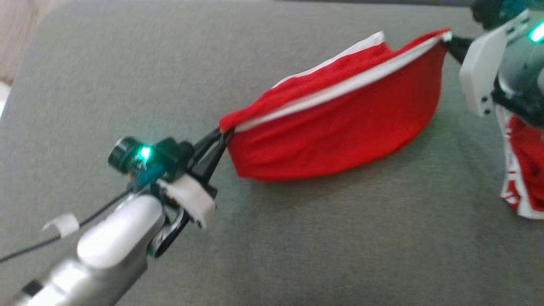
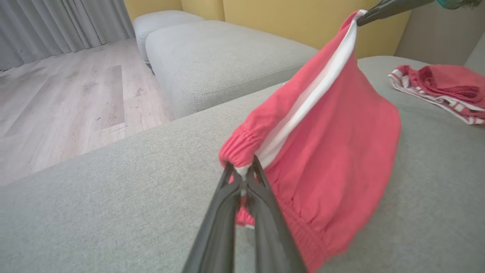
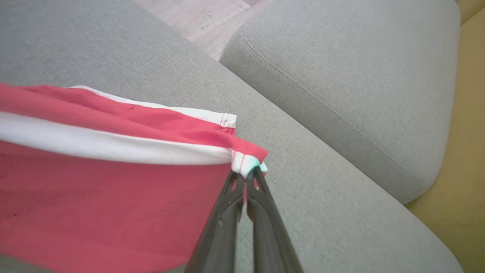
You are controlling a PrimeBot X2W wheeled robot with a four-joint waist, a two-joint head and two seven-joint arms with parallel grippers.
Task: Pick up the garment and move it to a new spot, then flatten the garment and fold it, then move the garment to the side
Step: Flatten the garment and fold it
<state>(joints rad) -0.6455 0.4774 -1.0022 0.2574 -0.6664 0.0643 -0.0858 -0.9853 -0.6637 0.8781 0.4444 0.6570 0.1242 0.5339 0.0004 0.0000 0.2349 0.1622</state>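
The garment (image 1: pixel 340 127) is red with a white stripe along its upper edge. It hangs stretched between my two grippers above the grey cushion (image 1: pixel 297 238), its lower fold near or on the fabric. My left gripper (image 1: pixel 222 135) is shut on the garment's elasticated end (image 2: pixel 242 151), seen close up at my left gripper (image 2: pixel 244 172). My right gripper (image 1: pixel 451 40) is shut on the opposite corner, at the upper right of the head view. In the right wrist view the garment (image 3: pixel 113 182) spreads left from my right gripper (image 3: pixel 248 174), pinched at its white hem.
A second red and white cloth (image 1: pixel 522 170) lies folded on the cushion at the right (image 2: pixel 443 87). Another grey cushion (image 2: pixel 219 60) stands beyond a gap, with wooden floor (image 2: pixel 57 106) to the left and a yellow wall (image 2: pixel 288 19) behind.
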